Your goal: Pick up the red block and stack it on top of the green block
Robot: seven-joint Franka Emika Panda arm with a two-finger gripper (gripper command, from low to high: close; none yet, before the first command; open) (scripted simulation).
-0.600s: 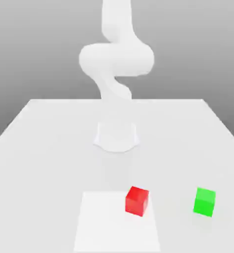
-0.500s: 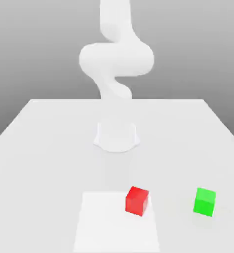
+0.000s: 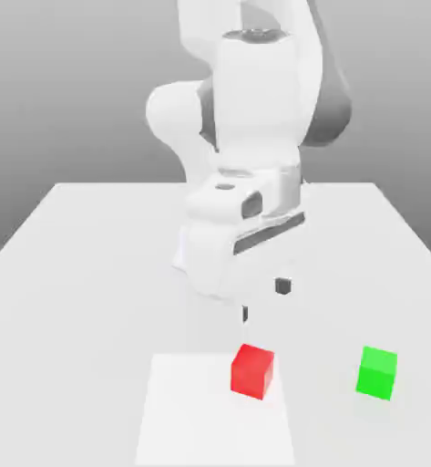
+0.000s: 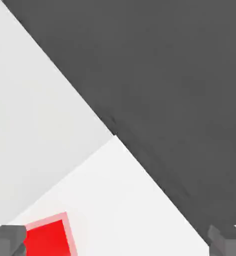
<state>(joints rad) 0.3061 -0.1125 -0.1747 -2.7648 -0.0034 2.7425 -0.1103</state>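
Now my jaws (image 3: 264,300) have come into the exterior view, out in front of the arm, where a half second ago only the upper arm and the base stood in sight. They are spread wide, with nothing between them. The red block (image 3: 252,371) has not moved: it sits at the edge of the white square (image 3: 210,420) on the table (image 3: 91,310), below and a little in front of my jaws. The green block (image 3: 376,373) is likewise unchanged, resting on the table toward the exterior view's right, well apart from the red one. This change places me in what I judge to be the approach step; grasp and stacking remain to be done. Next, centre the jaws over the red block, align them with its turned faces, then descend. Caution: an off-centre descent could land one fingertip on the block's top.
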